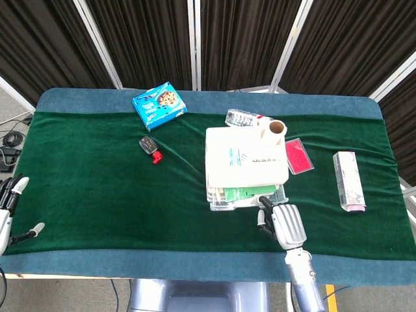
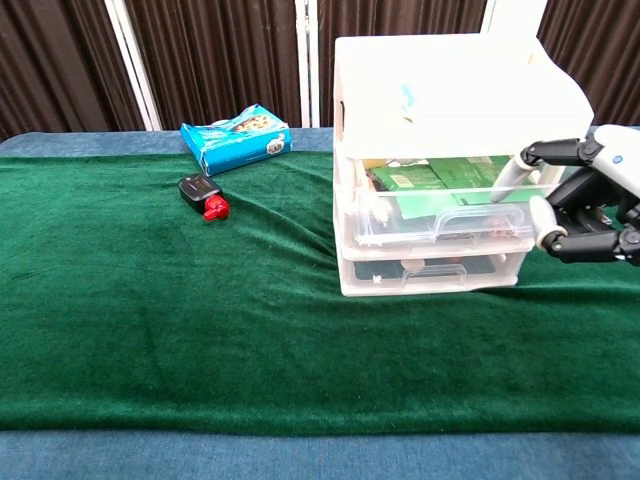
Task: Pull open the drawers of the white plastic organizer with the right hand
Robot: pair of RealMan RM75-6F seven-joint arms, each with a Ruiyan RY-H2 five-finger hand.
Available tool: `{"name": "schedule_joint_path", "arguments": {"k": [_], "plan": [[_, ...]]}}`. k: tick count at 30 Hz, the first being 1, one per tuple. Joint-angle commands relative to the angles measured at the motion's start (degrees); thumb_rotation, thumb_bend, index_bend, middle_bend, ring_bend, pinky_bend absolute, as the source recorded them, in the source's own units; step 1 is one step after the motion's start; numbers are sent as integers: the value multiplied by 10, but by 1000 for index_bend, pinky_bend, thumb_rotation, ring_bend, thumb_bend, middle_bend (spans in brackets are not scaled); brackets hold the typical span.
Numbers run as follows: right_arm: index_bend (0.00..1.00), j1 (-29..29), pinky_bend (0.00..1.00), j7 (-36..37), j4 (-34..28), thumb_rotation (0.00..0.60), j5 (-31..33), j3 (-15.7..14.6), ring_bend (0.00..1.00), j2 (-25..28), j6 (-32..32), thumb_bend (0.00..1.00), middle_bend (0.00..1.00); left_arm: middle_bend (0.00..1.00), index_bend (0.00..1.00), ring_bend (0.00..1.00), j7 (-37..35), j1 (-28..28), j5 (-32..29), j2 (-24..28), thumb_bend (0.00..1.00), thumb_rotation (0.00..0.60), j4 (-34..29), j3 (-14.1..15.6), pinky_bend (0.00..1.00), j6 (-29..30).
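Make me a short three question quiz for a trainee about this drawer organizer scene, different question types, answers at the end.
1. True or false: the top drawer of the white organizer is partly pulled out.
2. Which hand is at the organizer's front? A) left hand B) right hand
3. Fill in: the blue snack box lies ____ the organizer, seen from the chest camera.

Key
1. True; it sticks out past the two drawers below.
2. B; fingers reach the drawer's right front corner.
3. Left of, further back.
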Motion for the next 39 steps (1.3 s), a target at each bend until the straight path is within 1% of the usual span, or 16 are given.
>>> {"name": "schedule_joint_path", "arguments": {"k": [1,6,13,21,39], "plan": [[454,-5,766,-1,-5,600,-4,-7,916,5,5,616,908,0,0,0,0,0,0,0,79,600,0,0,0,1],[462,-13,766,-3,-11,600,-16,-15,917,11,18,617,908,0,0,0,0,1,1,0,79,600,-1,0,0,1],[467,-21,766,2,-14,600,-15,-22,916,18,20,616,908,0,0,0,1,0,1,0,78,600,-1,0,0,0],[471,-31,766,8,-15,600,-30,-34,917,25,31,616,908,0,0,0,4,0,2,0,78,600,-1,1,0,0],[476,-50,766,10,-30,600,-56,-51,917,44,47,616,908,0,0,0,4,0,2,0,78,600,-3,2,0,-1]]}}
